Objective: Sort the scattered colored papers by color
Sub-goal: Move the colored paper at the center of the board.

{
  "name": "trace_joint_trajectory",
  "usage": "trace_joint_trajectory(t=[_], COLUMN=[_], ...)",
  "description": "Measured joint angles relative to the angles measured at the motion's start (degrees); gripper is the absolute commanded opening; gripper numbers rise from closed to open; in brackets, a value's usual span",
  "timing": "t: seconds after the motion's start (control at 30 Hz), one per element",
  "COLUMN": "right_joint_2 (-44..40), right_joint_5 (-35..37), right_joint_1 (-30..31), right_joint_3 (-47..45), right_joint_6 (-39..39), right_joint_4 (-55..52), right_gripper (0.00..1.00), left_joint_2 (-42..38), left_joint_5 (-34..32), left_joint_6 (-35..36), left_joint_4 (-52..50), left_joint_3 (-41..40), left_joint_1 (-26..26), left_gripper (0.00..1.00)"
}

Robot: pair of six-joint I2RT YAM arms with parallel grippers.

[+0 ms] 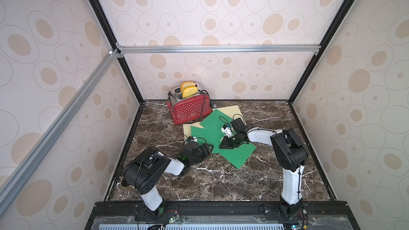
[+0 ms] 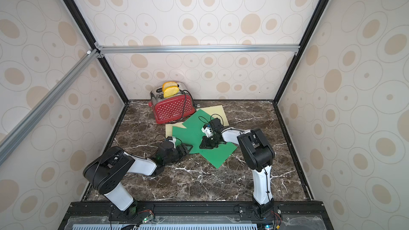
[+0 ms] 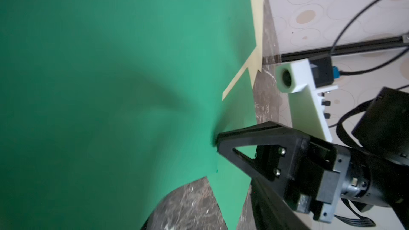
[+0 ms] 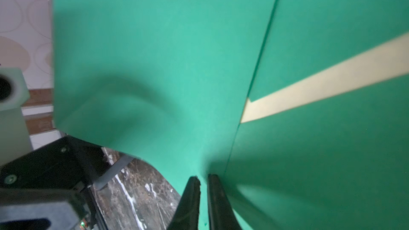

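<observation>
Several green papers [image 1: 205,129] overlap in a fan on the marble table [image 1: 221,184]. Cream-yellow papers show beneath them at the back [image 1: 230,110] and at the left [image 1: 187,131]. My right gripper [image 1: 223,146] is over the middle of the fan. In the right wrist view it [image 4: 203,180] is shut on a raised fold of a green paper [image 4: 155,51], whose near edge is off the marble. A cream strip [image 4: 332,80] shows between the greens. My left gripper [image 1: 208,148] is low at the fan's left edge. It is open, with a green corner [image 3: 230,191] between its fingers.
A red toaster [image 1: 190,109] holding two yellow toast slices [image 1: 189,90] stands at the back left, touching the papers' far corner, with its cord trailing beside it. Patterned walls enclose the table on three sides. The two grippers are close together over the papers.
</observation>
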Motion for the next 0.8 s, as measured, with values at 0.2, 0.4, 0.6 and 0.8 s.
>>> trace_joint_trajectory(t=[0.2,0.4,0.6,0.8], right_joint_2=[0.02,0.02,0.02,0.04], right_joint_5=[-0.04,-0.11,-0.11,-0.15], right_joint_1=[0.02,0.02,0.02,0.02], right_joint_3=[0.00,0.00,0.00,0.00], right_joint_6=[-0.26,-0.68,-0.92,-1.11], right_joint_4=[0.00,-0.02,-0.02,-0.04], right_gripper=[0.15,0.15,0.15,0.15], left_joint_2=[-0.46,-6.29,-9.05,-6.21], left_joint_5=[-2.19,-8.00,-12.24,-13.35], left_joint_6=[2.71,6.51,8.90,9.53], left_joint_4=[-2.78,-14.40,-20.55,-19.39], left_joint_3=[1.31,1.46,1.01,2.82], left_joint_1=[-0.04,0.02,0.11,0.20], left_gripper=[0.71,0.68,0.59,0.51])
